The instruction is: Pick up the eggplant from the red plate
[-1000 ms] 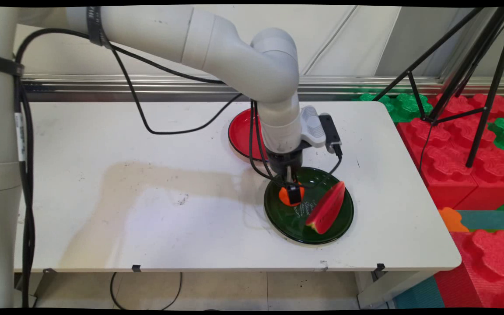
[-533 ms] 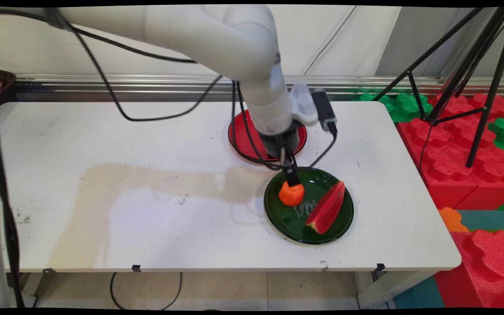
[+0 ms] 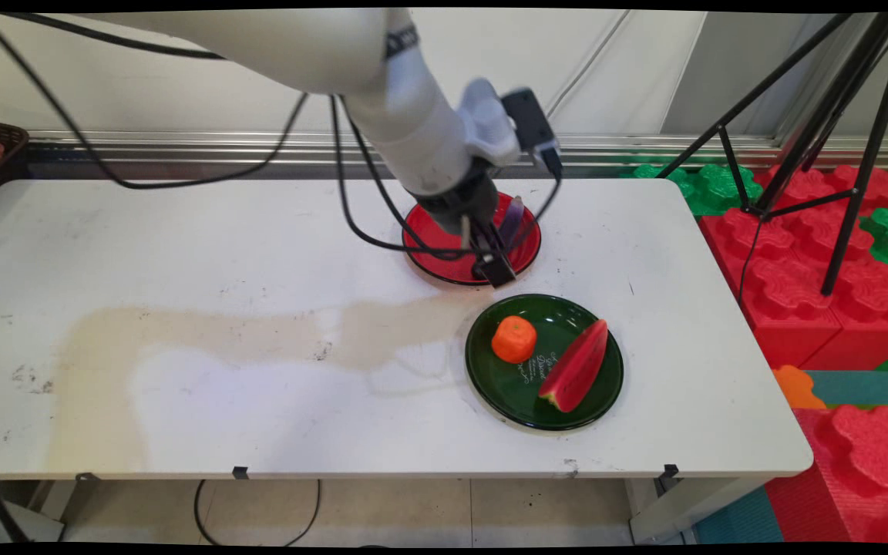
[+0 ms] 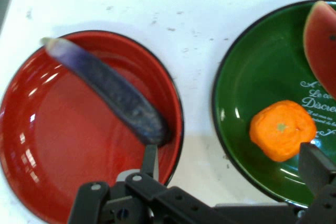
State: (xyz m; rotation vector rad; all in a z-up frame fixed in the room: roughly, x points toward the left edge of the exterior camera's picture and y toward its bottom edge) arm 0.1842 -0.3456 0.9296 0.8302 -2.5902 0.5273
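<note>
On the white table point(image 3: 182, 231) my gripper point(image 3: 492, 266) hangs spread and empty over the red plate's point(image 3: 428, 231) near rim — coming down carelessly, a finger could knock the eggplant point(image 4: 113, 95) lying on it, or clip the green plate point(image 3: 521, 393) beside.

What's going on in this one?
The gripper hangs above the table, over the near rim of the red plate, with nothing in it and its fingers apart. A purple eggplant lies on that red plate. Beside it, the green plate holds an orange and a watermelon slice, which lie apart from each other.
</note>
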